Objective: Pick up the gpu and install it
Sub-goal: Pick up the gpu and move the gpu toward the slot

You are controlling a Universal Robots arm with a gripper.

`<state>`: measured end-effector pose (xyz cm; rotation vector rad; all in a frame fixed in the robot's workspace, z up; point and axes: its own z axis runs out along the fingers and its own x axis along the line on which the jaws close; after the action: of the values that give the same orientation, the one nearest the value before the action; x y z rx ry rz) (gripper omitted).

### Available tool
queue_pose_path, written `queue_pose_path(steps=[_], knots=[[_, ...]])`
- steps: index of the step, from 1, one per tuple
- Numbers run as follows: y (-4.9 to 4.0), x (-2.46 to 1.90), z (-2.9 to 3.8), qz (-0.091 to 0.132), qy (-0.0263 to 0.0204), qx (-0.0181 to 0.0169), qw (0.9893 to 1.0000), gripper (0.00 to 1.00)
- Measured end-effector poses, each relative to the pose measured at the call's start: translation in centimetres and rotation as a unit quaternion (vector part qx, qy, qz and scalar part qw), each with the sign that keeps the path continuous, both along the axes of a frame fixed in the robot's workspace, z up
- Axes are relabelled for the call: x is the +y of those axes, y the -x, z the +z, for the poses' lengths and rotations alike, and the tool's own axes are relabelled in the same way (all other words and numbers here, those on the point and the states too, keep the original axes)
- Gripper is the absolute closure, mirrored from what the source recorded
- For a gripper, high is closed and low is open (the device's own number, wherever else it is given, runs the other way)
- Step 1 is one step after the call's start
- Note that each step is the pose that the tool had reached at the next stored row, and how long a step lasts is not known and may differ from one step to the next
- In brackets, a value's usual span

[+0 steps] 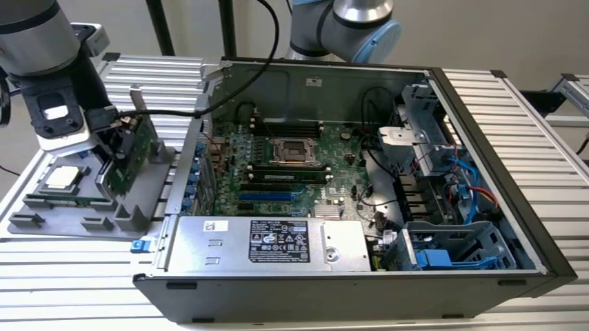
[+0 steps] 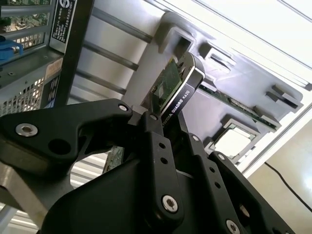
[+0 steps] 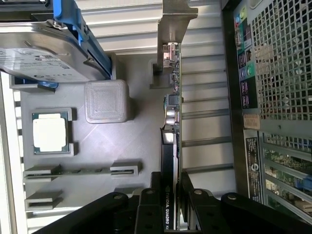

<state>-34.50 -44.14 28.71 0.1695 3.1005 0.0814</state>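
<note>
The step in hand looks like the pick-up. The gripper [image 1: 118, 136] is down over the grey tray [image 1: 55, 224], which in the exterior view lies at nine o'clock from the open computer case [image 1: 322, 296]. The graphics card [image 1: 124, 162] stands on edge in the tray, green face towards the case, with its metal bracket rising at twelve o'clock of it.

In the second wrist view the black fingers [image 2: 151, 141] sit either side of the graphics card [image 2: 178, 90], one on each face. In the first wrist view the graphics card [image 3: 171, 122] runs edge-on straight out from between them. The gripper [image 3: 171, 197] looks clamped on the card's middle. The card's lower edge seems to be seated in the tray's slot, though I cannot tell whether it has cleared.

In my judgement, freeing it calls for a straight pull along the card's own plane, without twisting against the tray posts. The main board [image 1: 276, 172] inside the case lies at three o'clock from the card, well apart
</note>
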Motion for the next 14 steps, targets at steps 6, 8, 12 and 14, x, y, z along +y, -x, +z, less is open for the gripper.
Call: queue_pose_path(steps=[6, 8, 12, 14], knots=[[0.0, 0.0, 0.49, 0.0, 0.0, 0.0, 1.0, 1.0], [0.0, 0.0, 0.65, 0.0, 0.0, 0.0, 1.0, 1.0], [0.0, 0.0, 1.0, 0.0, 0.0, 0.0, 1.0, 1.0], [0.0, 0.0, 1.18, 0.0, 0.0, 0.0, 1.0, 1.0]])
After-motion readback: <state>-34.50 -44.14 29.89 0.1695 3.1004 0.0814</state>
